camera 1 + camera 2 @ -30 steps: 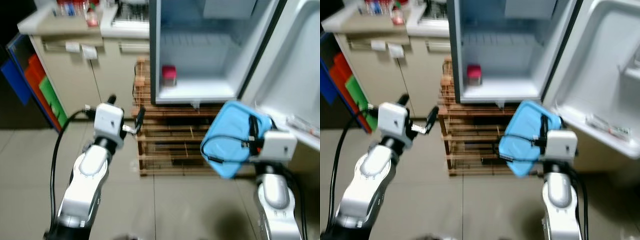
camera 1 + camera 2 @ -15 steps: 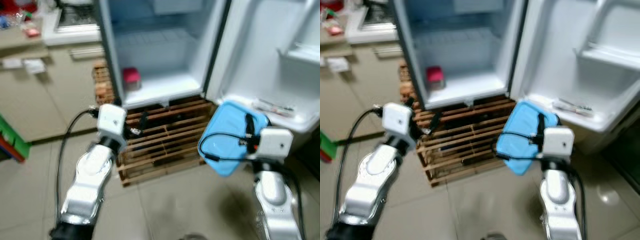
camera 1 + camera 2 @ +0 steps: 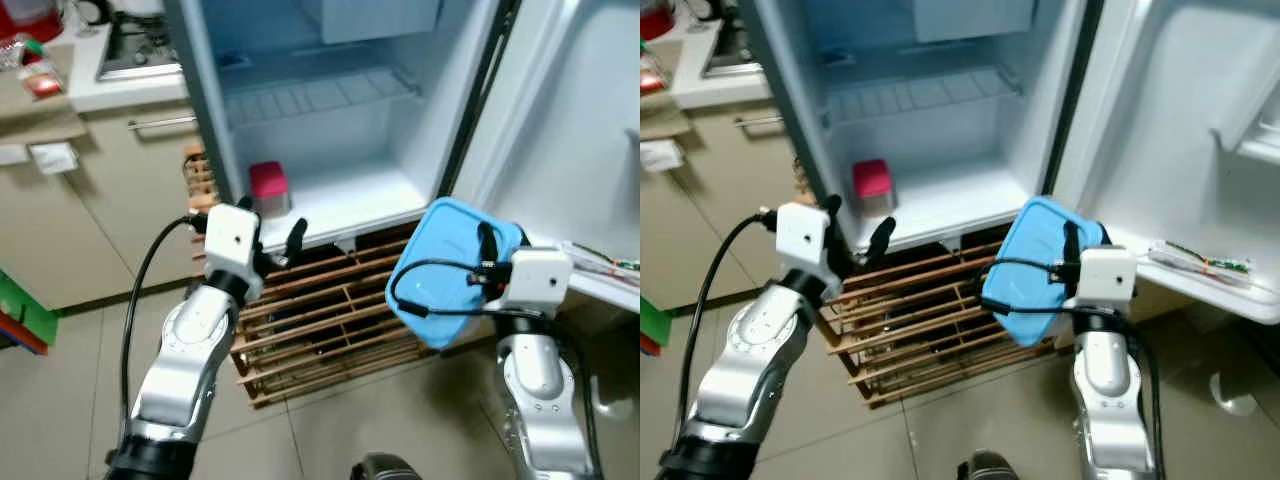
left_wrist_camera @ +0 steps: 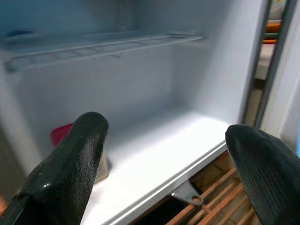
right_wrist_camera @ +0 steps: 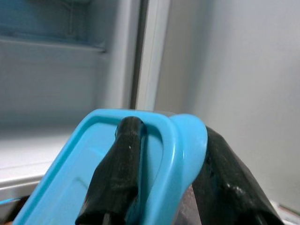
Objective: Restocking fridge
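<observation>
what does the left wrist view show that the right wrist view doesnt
Left wrist view alone: the left tool open and holding nothing, a red-lidded container on the fridge floor, and the wooden crate below it. Right wrist view alone: the right tool shut on the rim of a blue container, and the inside of the open fridge door. Both: the fridge's white interior with its wire shelf.

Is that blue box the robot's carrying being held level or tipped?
Tipped. The blue container stands on edge, lid facing the camera, its rim pinched by the right gripper.
</observation>
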